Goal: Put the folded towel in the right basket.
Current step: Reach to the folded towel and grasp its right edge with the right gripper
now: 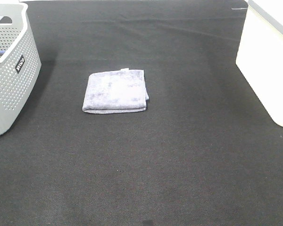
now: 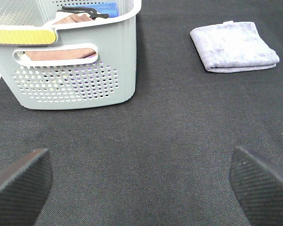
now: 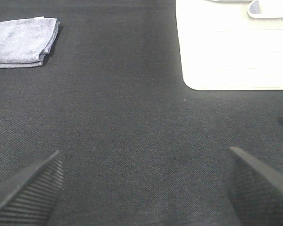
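Note:
A folded grey-lilac towel [image 1: 115,91] lies flat on the black cloth near the middle of the table. It also shows in the left wrist view [image 2: 233,46] and the right wrist view [image 3: 22,40]. The right basket [image 1: 269,61] is white and stands at the right edge; the right wrist view shows its wall [image 3: 233,52]. Neither gripper shows in the high view. My left gripper [image 2: 141,183] is open and empty, well short of the towel. My right gripper [image 3: 144,188] is open and empty, between towel and white basket.
A grey perforated basket [image 1: 9,70] stands at the left edge. In the left wrist view it [image 2: 75,75] holds brown and blue cloths and a black item. Black cloth [image 1: 146,165] covers the table.

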`<state>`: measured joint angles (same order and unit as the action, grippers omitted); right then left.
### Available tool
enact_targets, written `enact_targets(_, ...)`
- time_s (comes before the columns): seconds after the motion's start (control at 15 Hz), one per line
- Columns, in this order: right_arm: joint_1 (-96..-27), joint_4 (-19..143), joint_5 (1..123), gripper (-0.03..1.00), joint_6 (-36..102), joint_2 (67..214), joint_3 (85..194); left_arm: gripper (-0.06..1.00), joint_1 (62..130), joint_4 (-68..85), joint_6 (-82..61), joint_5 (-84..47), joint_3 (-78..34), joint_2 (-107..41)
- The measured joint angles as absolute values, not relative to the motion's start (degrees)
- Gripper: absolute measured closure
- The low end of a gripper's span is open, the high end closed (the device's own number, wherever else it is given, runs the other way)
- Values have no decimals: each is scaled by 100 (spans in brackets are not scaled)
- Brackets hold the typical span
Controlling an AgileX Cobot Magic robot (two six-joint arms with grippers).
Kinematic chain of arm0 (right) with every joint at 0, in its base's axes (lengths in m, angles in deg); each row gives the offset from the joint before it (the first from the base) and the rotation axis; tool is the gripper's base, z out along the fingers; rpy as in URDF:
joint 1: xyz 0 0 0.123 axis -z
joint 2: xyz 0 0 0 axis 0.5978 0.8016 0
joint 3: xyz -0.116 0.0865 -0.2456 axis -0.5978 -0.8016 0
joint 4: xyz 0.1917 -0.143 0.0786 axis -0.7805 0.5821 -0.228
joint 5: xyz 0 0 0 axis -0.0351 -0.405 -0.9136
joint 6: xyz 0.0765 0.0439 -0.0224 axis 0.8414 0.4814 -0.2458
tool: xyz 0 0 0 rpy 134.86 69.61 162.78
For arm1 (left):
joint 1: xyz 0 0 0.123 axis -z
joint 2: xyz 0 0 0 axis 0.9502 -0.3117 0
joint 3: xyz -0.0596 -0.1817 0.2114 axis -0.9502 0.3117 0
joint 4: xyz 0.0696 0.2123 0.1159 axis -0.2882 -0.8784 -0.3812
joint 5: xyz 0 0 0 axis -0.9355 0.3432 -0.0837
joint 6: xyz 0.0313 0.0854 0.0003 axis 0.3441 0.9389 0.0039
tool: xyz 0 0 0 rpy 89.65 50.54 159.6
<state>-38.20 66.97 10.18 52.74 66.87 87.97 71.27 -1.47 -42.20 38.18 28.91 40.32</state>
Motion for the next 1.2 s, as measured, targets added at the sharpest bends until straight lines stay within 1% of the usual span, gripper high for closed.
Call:
enact_targets(0.87, -3820, 6634, 1018, 10, 5274, 6699, 8797, -2, 7127, -147, -4220, 3818, 2891, 4032)
enact_targets(0.93, -3820, 6634, 1138, 10, 5274, 7071, 8860, -2, 7127, -147, -4220, 3818, 2891, 4032)
enact_targets(1.0, -3820, 6634, 1138, 10, 5274, 7071, 8860, -2, 7127, -147, -4220, 3818, 2891, 4032)
enact_targets(1.2, -3820, 6605, 1986, 10, 5274, 8183, 9267, -2, 7127, -147, -4220, 3818, 2891, 4032)
